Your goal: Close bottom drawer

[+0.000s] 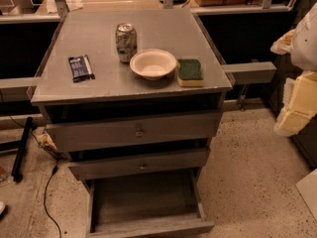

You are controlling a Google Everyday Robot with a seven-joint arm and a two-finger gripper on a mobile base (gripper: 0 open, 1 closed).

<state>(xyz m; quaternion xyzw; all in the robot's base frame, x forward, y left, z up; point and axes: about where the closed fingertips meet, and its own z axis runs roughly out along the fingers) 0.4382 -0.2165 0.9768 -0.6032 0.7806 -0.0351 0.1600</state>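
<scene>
Bottom drawer [146, 196] stands pulled out at the lower middle of the frame; the gripper [298, 103] hangs at the right edge.
We see the gripper well apart from the cabinet [99, 38], touching no drawer; it is spread fully open. On the cabinet top sit a can [126, 42], bowl [153, 63], sponge [190, 72] and dark packet [80, 67].

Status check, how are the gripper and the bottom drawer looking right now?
Gripper at right edge, away from cabinet. Bottom drawer pulled well out, nothing visible inside. Nothing seen in its way.
</scene>
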